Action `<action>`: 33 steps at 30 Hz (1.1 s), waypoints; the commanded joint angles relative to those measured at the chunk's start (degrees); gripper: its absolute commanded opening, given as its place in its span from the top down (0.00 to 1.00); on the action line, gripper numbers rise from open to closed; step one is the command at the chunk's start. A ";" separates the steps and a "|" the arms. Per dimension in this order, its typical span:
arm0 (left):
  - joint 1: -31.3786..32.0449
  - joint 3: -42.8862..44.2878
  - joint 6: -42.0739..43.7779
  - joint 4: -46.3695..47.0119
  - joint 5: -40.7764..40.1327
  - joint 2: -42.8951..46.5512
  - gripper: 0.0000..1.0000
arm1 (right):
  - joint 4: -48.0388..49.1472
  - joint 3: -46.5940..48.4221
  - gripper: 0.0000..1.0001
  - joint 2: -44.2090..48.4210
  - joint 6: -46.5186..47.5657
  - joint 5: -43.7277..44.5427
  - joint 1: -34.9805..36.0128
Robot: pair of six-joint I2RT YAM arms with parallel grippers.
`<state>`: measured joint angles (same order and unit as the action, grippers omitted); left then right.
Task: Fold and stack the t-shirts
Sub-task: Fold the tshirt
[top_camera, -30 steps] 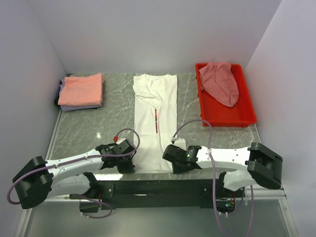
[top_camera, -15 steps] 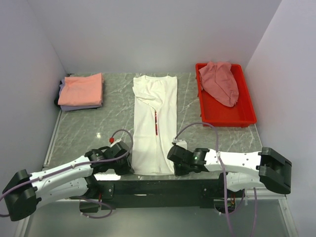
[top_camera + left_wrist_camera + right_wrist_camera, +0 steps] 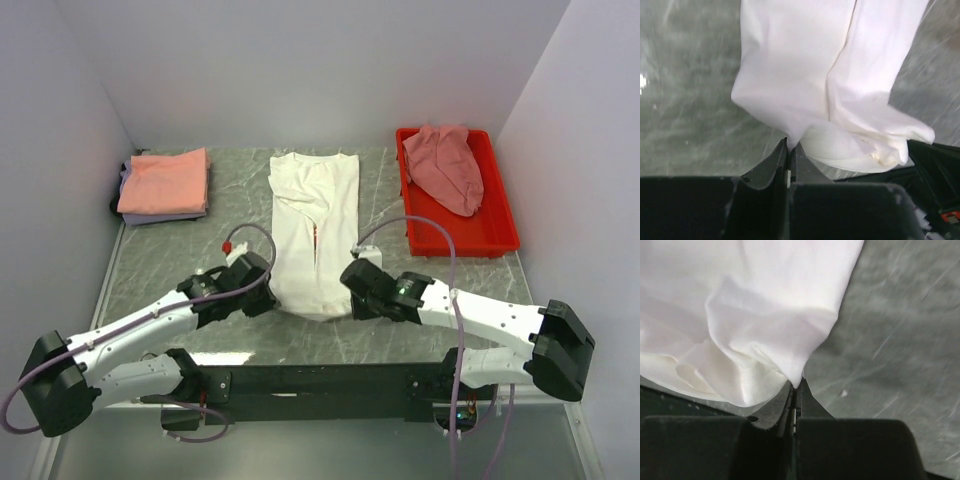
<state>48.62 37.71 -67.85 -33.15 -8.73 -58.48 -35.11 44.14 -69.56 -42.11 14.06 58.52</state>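
**Left pincer** (image 3: 790, 150): the jaws are pressed together, with the near left hem corner of the white t-shirt (image 3: 318, 215) pinched between them.

**Right pincer** (image 3: 796, 386): the jaws are likewise clamped tight, on the near right hem corner of the same garment.

Both corners are raised off the table (image 3: 190, 265). The hem between them sags in a loose, rumpled fold. The collar end lies flat on the table, at the end away from the arms. The garment is narrowed to a long strip with the sleeves turned in, and a thin red print shows along the centre line.

**Handling**
- The cloth looks light, thin and fully limp. It holds no shape of its own, so any unsupported span droops and creases.
- It probably slides easily on the smooth table, so the flat part may drag if the corners are pulled rather than lifted.
- A grip at each hem corner, one per pincer, is the suitable hold.
- Both pincers should travel together and level toward the collar so that the fold edge lands square.
- A shallow pinch risks a corner slipping out.

**Other garments, located from the white t-shirt**
- To its left, level with its collar, the salmon-orange tee (image 3: 165, 180) lies folded on top of the lavender tee (image 3: 170, 217).
- To its right, the dusty-pink tee (image 3: 445, 170) lies crumpled in the red tray (image 3: 505, 235), not yet folded
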 commanded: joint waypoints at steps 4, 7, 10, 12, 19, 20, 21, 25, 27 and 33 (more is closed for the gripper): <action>-8.97 5.97 9.48 6.41 -1.39 -2.52 1.00 | 4.70 8.49 1.00 -3.47 10.72 4.38 -7.62; -13.98 6.75 12.29 11.43 3.10 -4.09 1.00 | 5.32 12.80 1.00 -5.84 13.63 5.97 -9.47; -16.97 9.39 14.41 12.58 3.98 -7.34 1.00 | 6.46 15.97 1.00 -8.12 15.65 4.83 -12.46; -18.91 11.40 15.38 13.89 4.95 -10.06 0.99 | 6.90 18.43 1.00 -9.36 17.32 5.01 -14.31; -23.31 17.73 18.90 17.68 9.26 -18.77 0.99 | 6.46 25.81 1.00 -16.47 19.78 5.27 -18.00; -23.57 18.79 19.42 17.42 9.09 -19.73 0.99 | 6.63 26.86 1.00 -17.09 20.13 5.10 -18.44; -23.57 20.71 19.86 17.15 8.91 -21.57 1.00 | 6.64 27.48 1.00 -18.14 20.40 4.75 -19.23; -24.54 23.98 21.71 17.50 8.91 -24.92 0.99 | 6.64 30.21 1.00 -20.52 21.19 4.66 -20.72; -25.24 25.82 22.24 17.76 8.91 -27.03 0.99 | 6.72 31.62 1.00 -22.01 21.89 4.48 -21.34; -26.65 30.04 23.56 17.85 9.43 -32.30 0.99 | 6.37 36.10 1.00 -26.58 23.03 4.04 -23.80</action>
<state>22.76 64.12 -46.57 -17.15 -0.16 -88.88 -29.63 76.60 -94.52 -20.91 17.50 35.94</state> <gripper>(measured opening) 0.071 0.013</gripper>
